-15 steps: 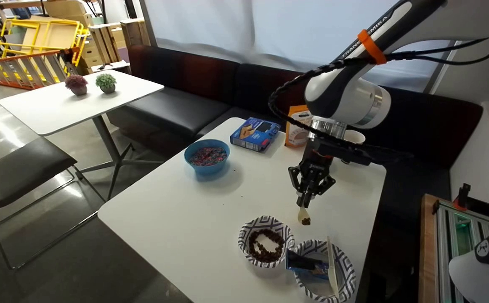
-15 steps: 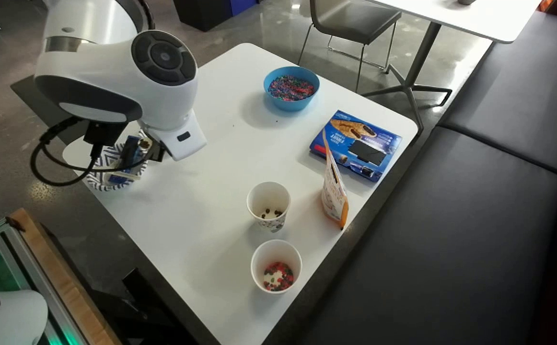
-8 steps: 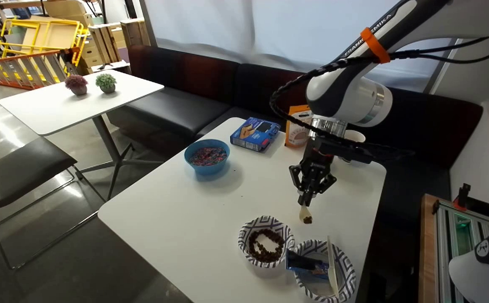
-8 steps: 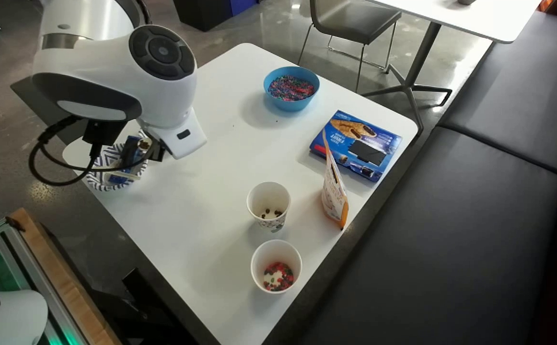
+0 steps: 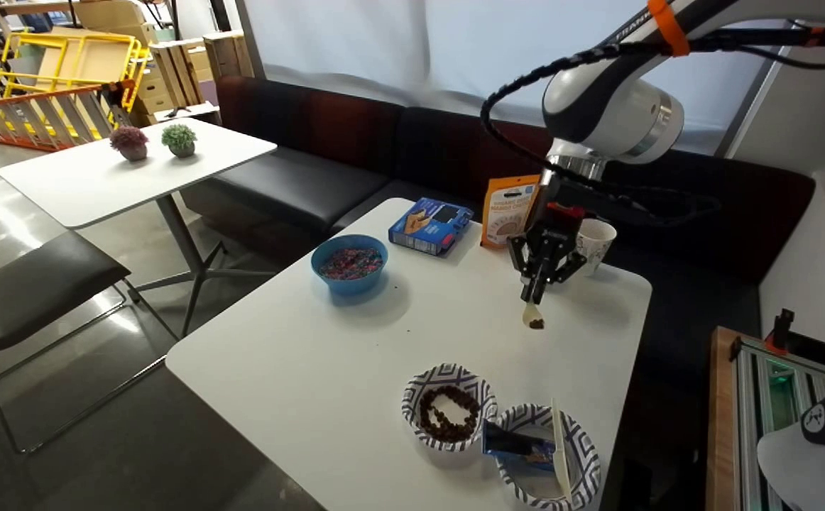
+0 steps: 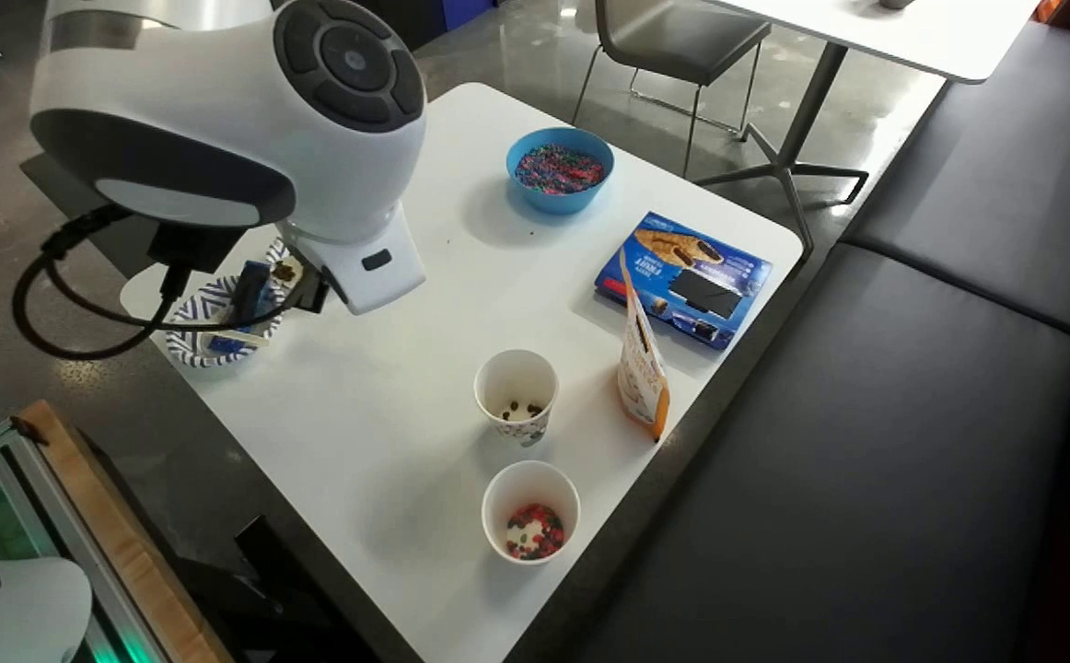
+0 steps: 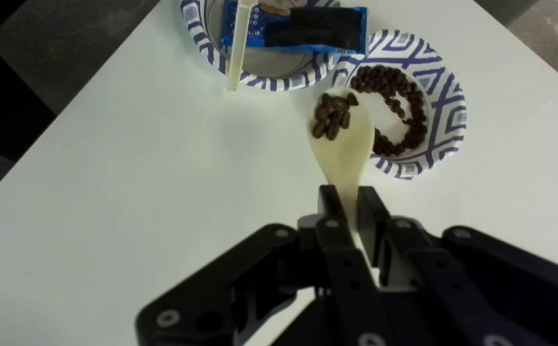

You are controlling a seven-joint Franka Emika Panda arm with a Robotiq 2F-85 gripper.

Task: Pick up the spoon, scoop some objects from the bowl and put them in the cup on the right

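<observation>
To us the spoon [image 7: 344, 156] looks like smooth plastic, and so does the blue bowl [image 6: 561, 201]. The striped bowl [image 7: 444, 113] looks like paper. In an exterior view, the near cup [image 6: 532, 481] and the far cup [image 6: 517, 378] look like paper too. The tabletop [image 5: 292, 362] is smooth. We see that the floor [image 5: 171, 440] is shiny.

In the claw [image 7: 348, 202], above the tabletop [image 7: 139, 192]: spoon [image 7: 348, 154] with objects [image 7: 333, 115] in its tip. In the wrist view: bowl [image 7: 447, 103] with more objects, right of plate [image 7: 286, 82] with packet [image 7: 315, 26] and utensil [image 7: 239, 48] across it. In an exterior view: cup [image 6: 521, 481] before second cup [image 6: 515, 379], pouch [image 6: 643, 373] right of both, box [image 6: 687, 272] behind pouch.
</observation>
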